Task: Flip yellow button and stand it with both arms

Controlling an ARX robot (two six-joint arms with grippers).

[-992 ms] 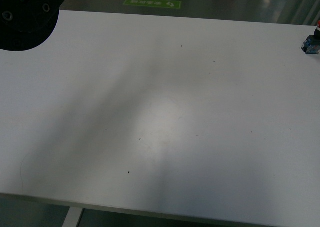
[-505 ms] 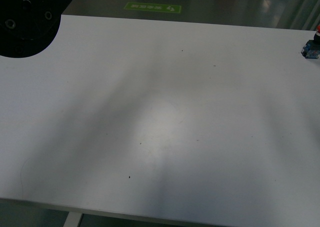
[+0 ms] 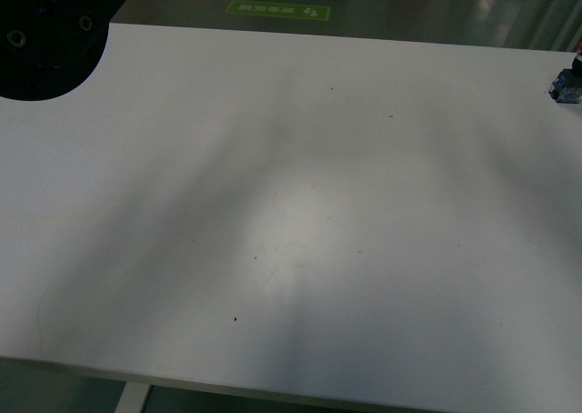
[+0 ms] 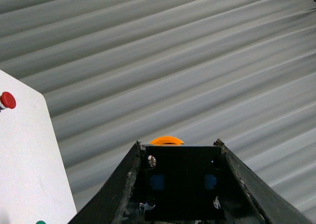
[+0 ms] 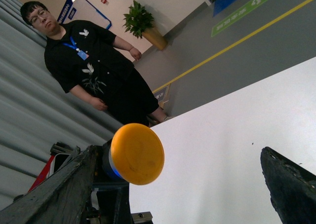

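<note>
The button (image 4: 181,179) is off the bench (image 3: 300,204), clenched in the left pincer (image 4: 178,150). Its yellow cap faces the right pincer (image 5: 177,157), whose jaws stand spread wide, the cap near one of them. Lifting looks done; the flip and the standing are left. The bench is white and speckled, with a red switch (image 3: 571,78) at the front frame's right edge. A man (image 5: 94,61) stands near a plant (image 5: 138,19).

Surface (image 3: 291,204): plain white, faint grey shadow bands. Yellow button (image 5: 137,154): orange-yellow cap, blue ring, black body. Switch (image 3: 568,78) at the far edge: red cap, blue-black below. Wall (image 4: 173,61): grey, ribbed in stripes. Floor marking (image 3: 277,9): green with white lettering.
</note>
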